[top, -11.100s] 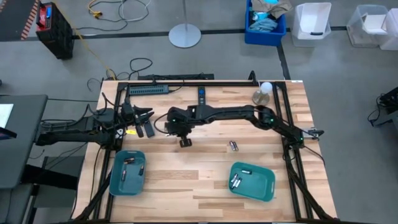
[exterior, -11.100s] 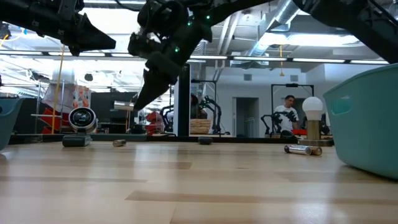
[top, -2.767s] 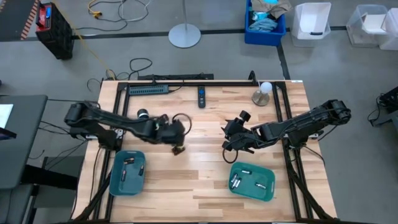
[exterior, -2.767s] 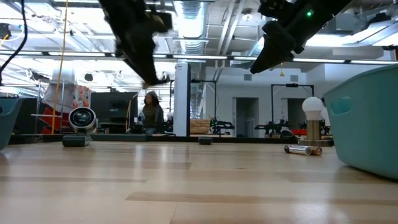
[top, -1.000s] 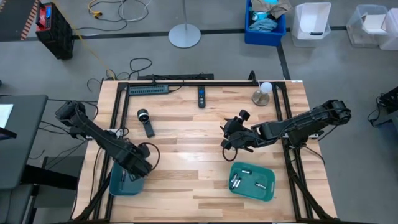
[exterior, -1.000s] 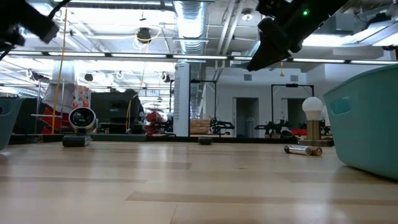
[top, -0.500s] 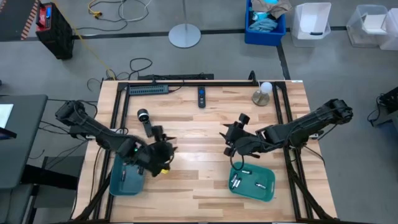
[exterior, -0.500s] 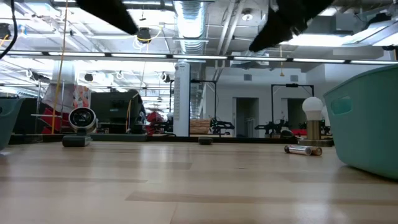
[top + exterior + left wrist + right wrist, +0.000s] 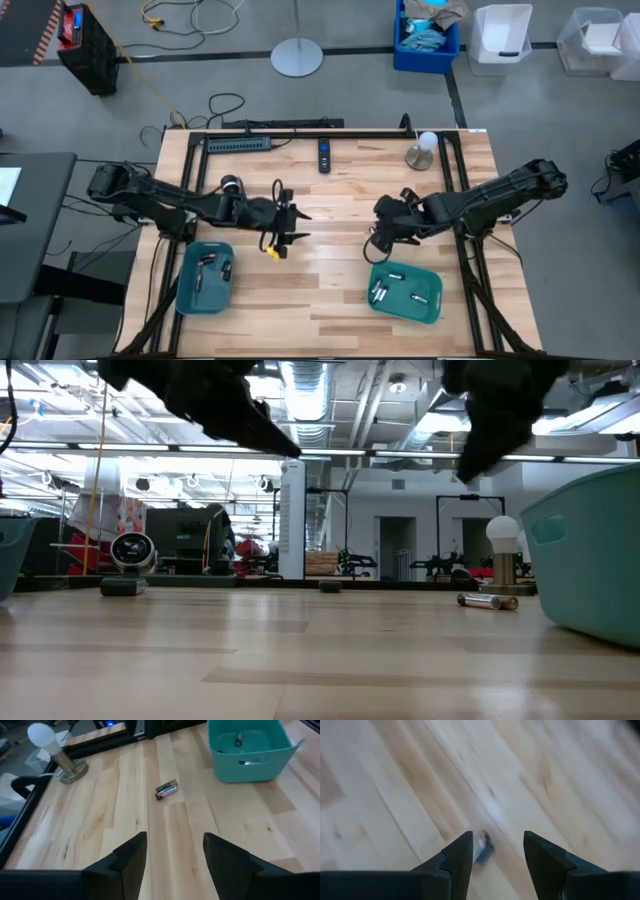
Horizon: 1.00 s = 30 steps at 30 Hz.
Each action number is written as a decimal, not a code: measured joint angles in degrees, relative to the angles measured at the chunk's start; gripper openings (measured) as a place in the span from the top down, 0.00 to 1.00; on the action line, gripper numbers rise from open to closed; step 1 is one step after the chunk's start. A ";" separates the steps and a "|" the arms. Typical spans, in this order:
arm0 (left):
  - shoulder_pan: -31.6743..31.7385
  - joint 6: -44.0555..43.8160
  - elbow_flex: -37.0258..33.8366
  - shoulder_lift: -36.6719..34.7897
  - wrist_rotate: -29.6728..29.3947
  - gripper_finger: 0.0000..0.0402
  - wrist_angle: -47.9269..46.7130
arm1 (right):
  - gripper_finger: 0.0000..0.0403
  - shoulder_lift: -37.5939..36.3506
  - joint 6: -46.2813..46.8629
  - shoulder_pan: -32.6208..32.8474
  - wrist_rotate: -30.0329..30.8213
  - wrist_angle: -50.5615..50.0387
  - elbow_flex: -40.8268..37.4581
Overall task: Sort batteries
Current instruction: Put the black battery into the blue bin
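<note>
Two small silvery batteries [image 9: 166, 790] lie side by side on the wood in the middle of the table, also seen in the low view [image 9: 487, 600]. My left gripper [image 9: 298, 226] hovers open to their left, pointing toward them across the table. My right gripper [image 9: 380, 236] hangs open just above them, tipped downward; one blurred battery [image 9: 484, 848] shows between its fingers on the table below. The left teal tray [image 9: 186, 290] and the right teal tray [image 9: 432, 300] stand near the front edge, each with a few batteries lying on its floor.
A lamp with a white bulb [image 9: 422, 150] stands at the far right. A black remote-like stick [image 9: 324, 155] and a power strip [image 9: 238, 144] lie along the far edge. A round silver-topped knob [image 9: 229, 185] sits behind my left arm. Bare wood lies between the trays.
My left gripper has swung from the table's left side toward its middle, and has turned from pointing down to a slant. My right gripper has tipped further downward and rolled over the two batteries. Both stay open.
</note>
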 joint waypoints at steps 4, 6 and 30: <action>3.97 2.54 -2.60 0.00 8.60 0.53 4.77 | 0.53 1.10 3.66 -2.79 -6.23 -4.99 -0.13; 6.24 2.62 -4.61 0.00 12.77 0.53 7.66 | 0.53 1.86 3.26 -4.47 -8.31 -4.02 -0.13; 12.88 -4.73 -10.75 0.59 26.04 0.53 20.79 | 0.53 10.54 -4.32 -11.98 -18.36 8.15 -8.57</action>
